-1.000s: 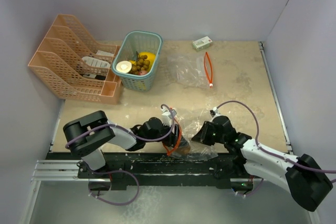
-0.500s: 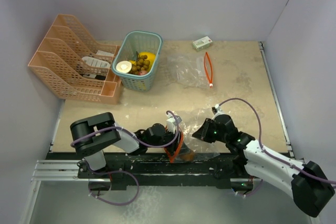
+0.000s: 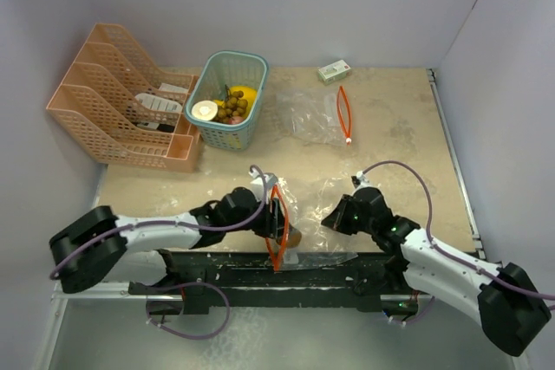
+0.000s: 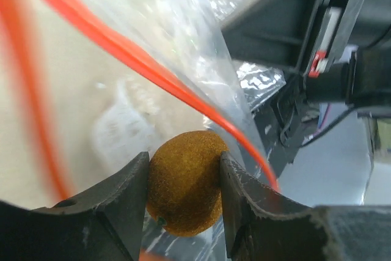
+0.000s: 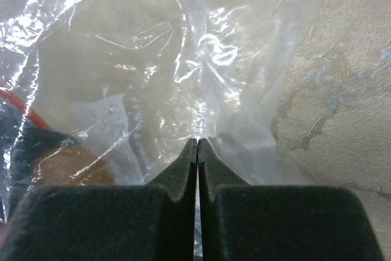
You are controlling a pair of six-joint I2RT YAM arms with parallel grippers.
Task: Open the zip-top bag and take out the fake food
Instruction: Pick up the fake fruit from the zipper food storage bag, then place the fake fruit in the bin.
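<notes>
Left claw [image 4: 183, 178] grasping brown ball [image 4: 185, 195] inside bag [image 4: 183, 35] mouth, at near edge of surface [image 3: 390, 136]. Right claw [image 5: 197, 143] clenched on bag film. Other fake food [image 3: 232, 103] in basket [image 3: 252, 64].

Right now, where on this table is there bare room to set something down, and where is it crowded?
Free: tabletop right of the far orange zip strip, and between file rack and left arm. Crowded: near centre, left pincer on a brown ball, right pincer pinching the zip-top bag.
</notes>
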